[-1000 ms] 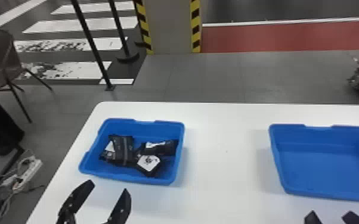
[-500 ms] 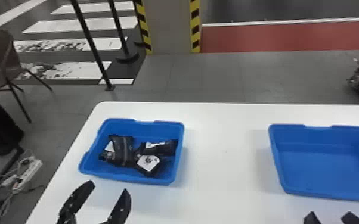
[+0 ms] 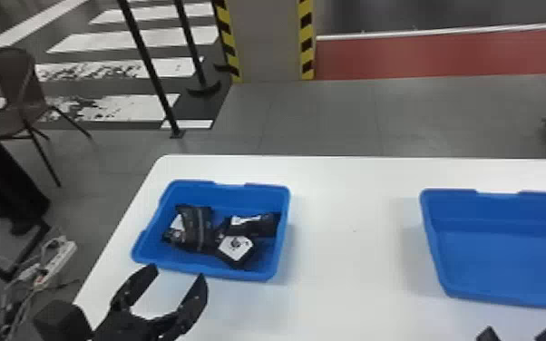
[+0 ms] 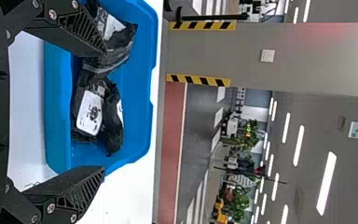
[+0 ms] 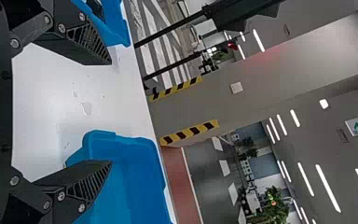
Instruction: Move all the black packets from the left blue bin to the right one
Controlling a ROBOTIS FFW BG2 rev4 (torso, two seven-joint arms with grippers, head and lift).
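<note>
Okay, so the black packets (image 3: 197, 226) are all bunched up in the left blue bin (image 3: 284, 226), a few of them overlapping. Going by that bin's own clock face in the head view, one sits around nine o'clock, another's over near three, and a white-labelled one (image 3: 236, 248) is roughly at five. Can't give you a solid count with them piled like that.

The left gripper (image 3: 177, 272) is just off the bin's near rim at about seven o'clock, fingers spread wide with nothing pinched. The left wrist view backs that up, with the packets showing in the gap between them.

Right gripper (image 3: 518, 330) is parked at the bottom edge, around six o'clock from the right blue bin (image 3: 440, 272), and its fingers are spread too. Both bins sit on the white bench (image 3: 353, 226), well apart.

Past the bench there's a chair (image 3: 18, 90) at ten o'clock, a power strip (image 3: 59, 260) at eight and a column (image 3: 270, 45) with striped edges at twelve.
</note>
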